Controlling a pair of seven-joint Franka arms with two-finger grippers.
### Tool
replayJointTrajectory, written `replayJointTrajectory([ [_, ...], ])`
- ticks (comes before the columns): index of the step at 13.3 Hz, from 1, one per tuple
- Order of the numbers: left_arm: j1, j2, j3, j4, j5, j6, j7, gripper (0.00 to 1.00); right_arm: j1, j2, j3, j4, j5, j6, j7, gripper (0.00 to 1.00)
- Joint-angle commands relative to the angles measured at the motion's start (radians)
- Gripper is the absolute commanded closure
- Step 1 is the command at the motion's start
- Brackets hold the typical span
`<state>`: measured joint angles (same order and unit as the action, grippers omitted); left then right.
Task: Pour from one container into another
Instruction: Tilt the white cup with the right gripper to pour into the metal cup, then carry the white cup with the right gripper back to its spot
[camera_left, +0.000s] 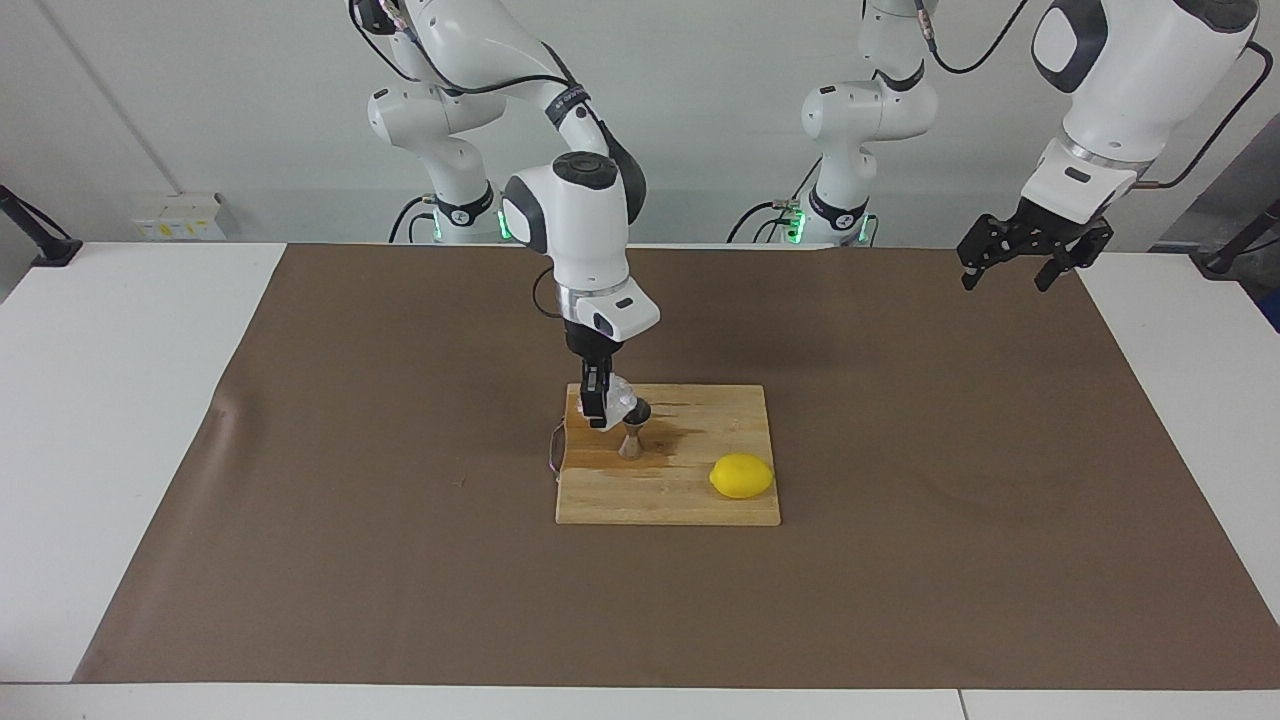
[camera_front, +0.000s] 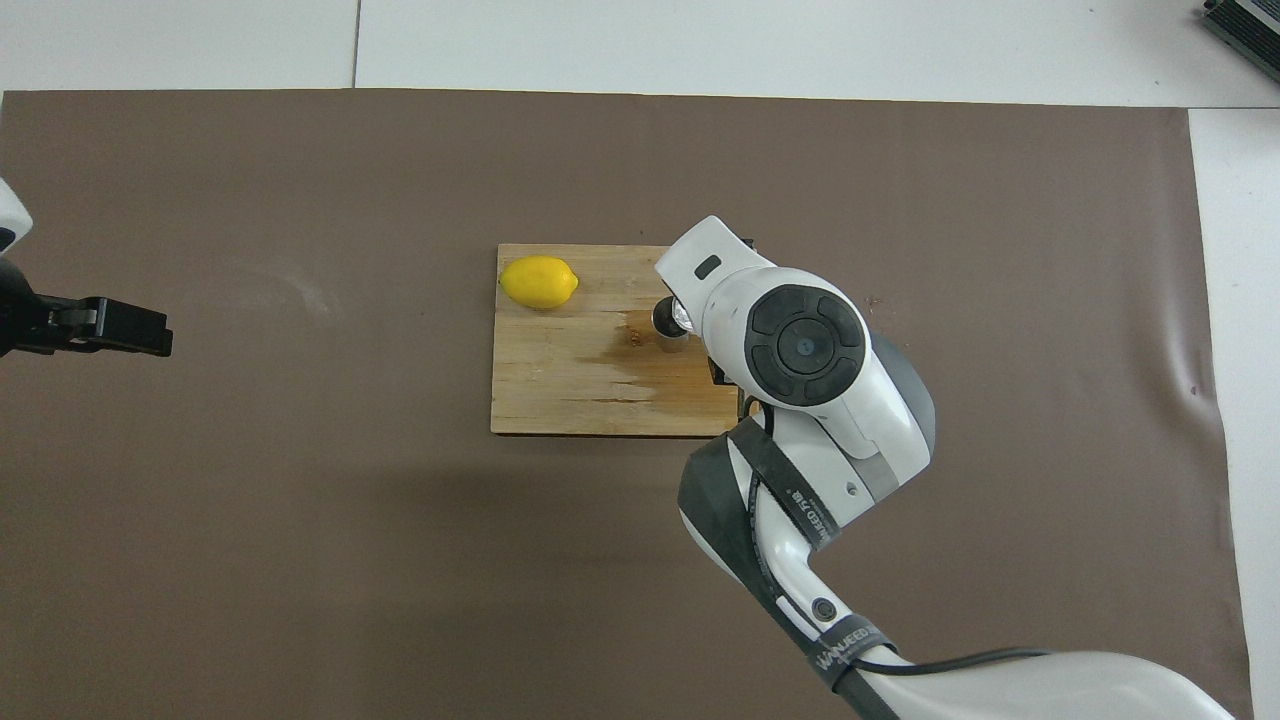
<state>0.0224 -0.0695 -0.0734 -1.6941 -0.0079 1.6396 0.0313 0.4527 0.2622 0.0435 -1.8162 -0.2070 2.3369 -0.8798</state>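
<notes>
A small translucent knobbly cup (camera_left: 619, 402) hangs tilted in my right gripper (camera_left: 601, 406), which is shut on it. The cup's mouth leans over the top of the steel hourglass jigger (camera_left: 631, 434). The jigger stands upright on the wooden cutting board (camera_left: 690, 503), near the edge toward the right arm's end. In the overhead view my right wrist covers most of the cup (camera_front: 683, 317); the jigger's rim (camera_front: 666, 320) shows beside it. My left gripper (camera_left: 1006, 281) hangs open and holds nothing, high over the brown mat's corner at the left arm's end.
A yellow lemon (camera_left: 741, 476) lies on the board (camera_front: 560, 395), farther from the robots than the jigger. A dark wet stain (camera_front: 640, 360) spreads across the wood beside the jigger. A brown mat (camera_left: 300, 450) covers the table. The left gripper (camera_front: 140, 332) shows at the overhead view's edge.
</notes>
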Motion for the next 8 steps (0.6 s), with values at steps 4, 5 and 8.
replayJointTrajectory([
  [4,0.008,-0.012,-0.003,-0.004,0.016,-0.014,0.004,0.00,-0.019,-0.028,0.006,-0.043,-0.019,0.016,0.038,0.57],
  [5,0.008,-0.012,-0.003,-0.004,0.016,-0.014,0.002,0.00,-0.019,-0.028,0.006,-0.045,-0.017,0.015,0.038,0.57],
  [8,0.008,-0.012,-0.003,-0.004,0.016,-0.014,0.004,0.00,-0.023,-0.028,0.006,-0.045,-0.002,0.016,0.041,0.57],
])
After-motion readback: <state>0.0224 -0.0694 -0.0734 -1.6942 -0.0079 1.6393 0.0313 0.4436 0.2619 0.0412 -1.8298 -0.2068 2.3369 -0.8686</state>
